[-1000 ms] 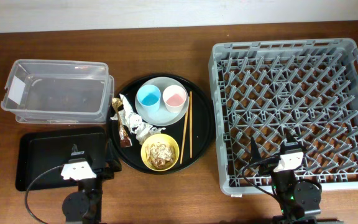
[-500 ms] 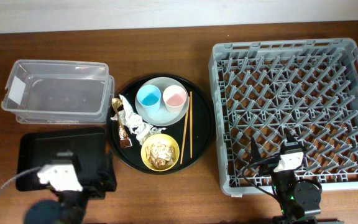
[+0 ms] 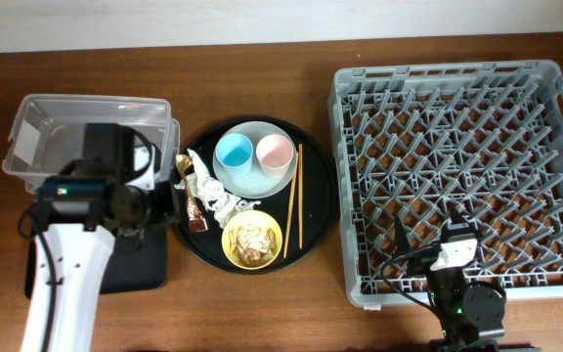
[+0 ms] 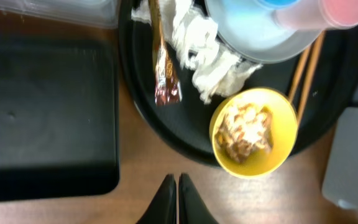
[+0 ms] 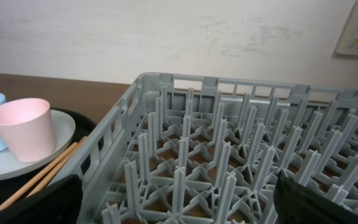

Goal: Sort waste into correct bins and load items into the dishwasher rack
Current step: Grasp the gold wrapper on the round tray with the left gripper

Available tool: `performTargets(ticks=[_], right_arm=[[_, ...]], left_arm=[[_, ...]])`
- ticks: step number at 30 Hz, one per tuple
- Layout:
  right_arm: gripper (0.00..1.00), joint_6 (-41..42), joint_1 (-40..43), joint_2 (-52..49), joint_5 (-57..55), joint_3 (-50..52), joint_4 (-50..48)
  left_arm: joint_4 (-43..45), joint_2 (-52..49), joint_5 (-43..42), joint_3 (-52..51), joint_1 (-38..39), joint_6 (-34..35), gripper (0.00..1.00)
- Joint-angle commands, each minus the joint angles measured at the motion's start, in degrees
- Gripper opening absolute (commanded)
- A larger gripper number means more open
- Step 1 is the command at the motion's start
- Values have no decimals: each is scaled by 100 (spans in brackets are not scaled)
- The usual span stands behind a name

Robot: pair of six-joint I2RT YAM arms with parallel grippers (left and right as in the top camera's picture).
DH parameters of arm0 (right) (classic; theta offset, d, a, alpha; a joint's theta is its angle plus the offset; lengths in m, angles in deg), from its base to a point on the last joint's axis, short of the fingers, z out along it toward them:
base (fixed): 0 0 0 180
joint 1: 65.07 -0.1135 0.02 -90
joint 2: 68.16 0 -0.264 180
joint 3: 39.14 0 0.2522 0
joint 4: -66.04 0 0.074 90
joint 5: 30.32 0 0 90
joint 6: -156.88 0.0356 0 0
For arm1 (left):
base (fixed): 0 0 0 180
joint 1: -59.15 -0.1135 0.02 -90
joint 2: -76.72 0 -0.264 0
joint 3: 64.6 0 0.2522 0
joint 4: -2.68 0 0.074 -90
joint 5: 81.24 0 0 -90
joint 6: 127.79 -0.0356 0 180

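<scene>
The brown-gold wrapper lies at the left edge of the round black tray, centre-left of the overhead frame, touching the crumpled paper. The first waste pick seems in hand: the left gripper hovers near it, fingers pressed together and empty, so it must open first. Both the left wrist view and the overhead show this; only the overhead shows the right gripper, open, lower right.

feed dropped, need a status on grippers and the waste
Left gripper shut, empty, beside round black tray. Right gripper open at dishwasher rack. Crumpled paper and wrapper on tray, unsorted. Nothing in the way.
</scene>
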State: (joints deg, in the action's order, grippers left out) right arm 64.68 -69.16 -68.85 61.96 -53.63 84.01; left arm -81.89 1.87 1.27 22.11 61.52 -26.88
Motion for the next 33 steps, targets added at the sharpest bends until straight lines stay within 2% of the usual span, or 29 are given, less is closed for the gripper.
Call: performTargets(ticks=[1, 5, 7, 8, 9, 13, 19, 20, 22, 25, 28, 33], right_arm=[[98, 9, 42, 37, 11, 42, 4], [98, 9, 42, 37, 11, 42, 4], [98, 9, 42, 37, 11, 42, 4], [98, 9, 42, 37, 11, 42, 4], [98, 9, 42, 37, 9, 42, 4], [98, 9, 42, 37, 11, 42, 4], [98, 9, 42, 37, 11, 42, 4], [98, 9, 42, 37, 9, 42, 4], [99, 9, 42, 37, 9, 42, 4], [98, 9, 42, 37, 11, 42, 4], [98, 9, 42, 37, 11, 42, 4], [98, 9, 42, 37, 9, 42, 4]], left_arm=[[1322, 22, 273, -1309, 376, 275, 19], [3189, 22, 931, -2625, 721, 278, 33], [3810, 22, 1108, -3025, 774, 275, 35], [4240, 22, 1185, -3246, 774, 275, 43], [4417, 22, 1185, -3318, 772, 275, 46], [4992, -68, 1182, -3650, 772, 278, 47], [5466, -918, 1178, -3665, 769, 278, 50], [5515, -990, 1139, -3665, 769, 275, 49], [5565, -994, 1139, -3663, 769, 275, 27], [5571, -922, 1139, -3659, 769, 275, 0], [5477, -643, 1137, -3609, 769, 275, 0], [4321, 804, 1134, -3010, 769, 446, 0]])
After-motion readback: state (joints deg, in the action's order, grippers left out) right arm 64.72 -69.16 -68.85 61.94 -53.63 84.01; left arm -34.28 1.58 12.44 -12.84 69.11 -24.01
